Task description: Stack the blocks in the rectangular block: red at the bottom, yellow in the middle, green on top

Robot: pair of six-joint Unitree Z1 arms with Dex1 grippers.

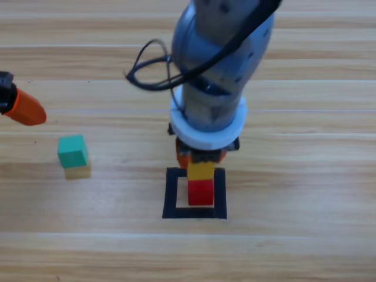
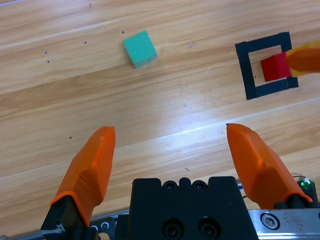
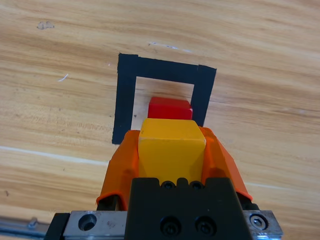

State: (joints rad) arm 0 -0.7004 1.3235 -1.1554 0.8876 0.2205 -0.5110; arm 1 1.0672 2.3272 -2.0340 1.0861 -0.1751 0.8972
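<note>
High view: my right gripper point(image 1: 200, 160) comes straight down, holding yellow point(image 1: 201, 168) over red point(image 1: 201, 192) inside the rectangular block point(image 1: 170, 194); green point(image 1: 73, 150) sits well left.
Left wrist: my left gripper point(image 2: 170, 145) waits, fingers wide, above the bare tabletop point(image 2: 165, 105).
Right wrist: fingers clamp yellow's sides; red lies just ahead, seemingly a little lower.

Right claw point(image 3: 171, 150) clamped, left claw point(image 2: 170, 145) seemingly spread
</note>
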